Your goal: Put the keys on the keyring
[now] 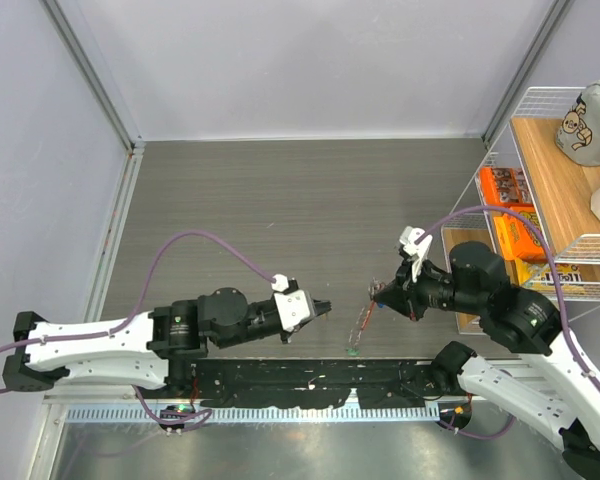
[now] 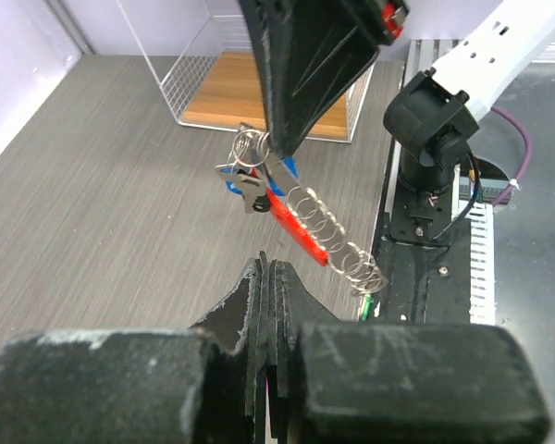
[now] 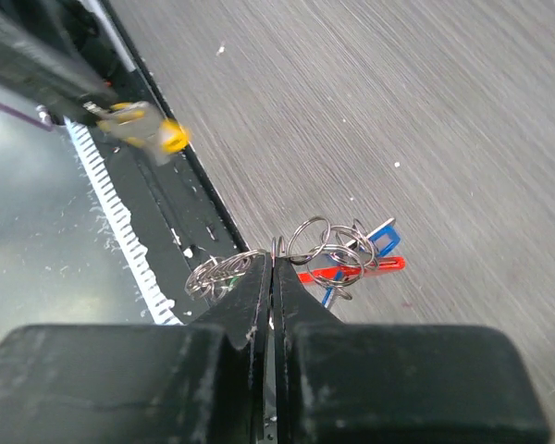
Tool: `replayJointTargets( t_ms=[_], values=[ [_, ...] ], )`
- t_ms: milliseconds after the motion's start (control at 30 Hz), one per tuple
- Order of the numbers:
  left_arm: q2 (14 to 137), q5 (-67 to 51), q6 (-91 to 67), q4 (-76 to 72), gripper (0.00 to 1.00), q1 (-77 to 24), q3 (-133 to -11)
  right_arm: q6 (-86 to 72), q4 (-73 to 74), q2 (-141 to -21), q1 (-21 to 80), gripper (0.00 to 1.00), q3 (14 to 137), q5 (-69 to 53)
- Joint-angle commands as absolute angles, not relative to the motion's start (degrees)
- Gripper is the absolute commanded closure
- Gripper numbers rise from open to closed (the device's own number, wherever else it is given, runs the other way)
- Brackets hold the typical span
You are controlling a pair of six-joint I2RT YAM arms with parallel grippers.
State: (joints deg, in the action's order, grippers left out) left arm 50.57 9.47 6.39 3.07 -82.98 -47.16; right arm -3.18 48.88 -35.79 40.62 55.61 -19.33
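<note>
My right gripper (image 1: 378, 294) is shut on the keyring (image 3: 307, 242), a chain of thin metal rings. It holds the chain above the table's near edge. The chain (image 2: 326, 228) hangs slanting from the right fingers (image 2: 301, 83). A small metal key (image 2: 252, 194) and the red tag (image 2: 296, 228) and blue tag (image 2: 231, 185) hang on it; these tags also show in the right wrist view, red (image 3: 361, 267) and blue (image 3: 382, 239). A green tag (image 2: 363, 305) is at the chain's low end. My left gripper (image 1: 325, 308) is shut on a small key, just left of the chain, apart from it.
The black base rail (image 1: 310, 378) runs along the near edge under the chain's low end. A wire shelf with a wooden board (image 1: 555, 170) and orange boxes (image 1: 515, 225) stands at the right. A yellow part (image 3: 157, 135) is on the key in my left gripper.
</note>
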Motion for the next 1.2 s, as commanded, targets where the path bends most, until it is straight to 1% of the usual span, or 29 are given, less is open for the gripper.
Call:
replayJointTargets(
  t_ms=[0,167,233,467,600,900,1067,1167],
  values=[
    [47.7,13.5,3.3,3.8,1.0,-83.0,-48.9,5.7,45.4,-36.2,40.6,0.94,61.5,-27.3],
    [43.2,11.6,1.9,-1.1,1.0,-83.0,-46.0,10.0,46.4,-39.5,43.9,0.94,64.9,-29.3],
    [41.3,10.5,1.2,-3.4,1.0,-83.0,-45.2,11.9,45.8,-40.2,47.0,0.94,65.7,-28.7],
    [38.1,6.9,-2.0,-3.9,1.0,-83.0,-46.6,19.0,44.4,-42.5,63.9,0.94,67.6,-15.1],
    [37.9,4.4,-3.6,-4.7,1.0,-83.0,-46.9,24.0,42.9,-44.2,69.6,0.94,67.9,-8.7],
    [39.8,-2.3,-7.2,-3.7,1.0,-83.0,-49.7,29.4,40.8,-46.6,73.6,0.94,69.0,-1.4],
    [42.1,-1.9,-6.8,-3.0,1.0,-83.0,-50.9,32.6,37.5,-45.2,76.2,0.94,67.7,-0.2],
    [42.9,-1.1,-5.8,-2.2,1.0,-82.9,-51.5,34.1,37.0,-45.1,78.0,0.94,67.6,2.7]
  ],
)
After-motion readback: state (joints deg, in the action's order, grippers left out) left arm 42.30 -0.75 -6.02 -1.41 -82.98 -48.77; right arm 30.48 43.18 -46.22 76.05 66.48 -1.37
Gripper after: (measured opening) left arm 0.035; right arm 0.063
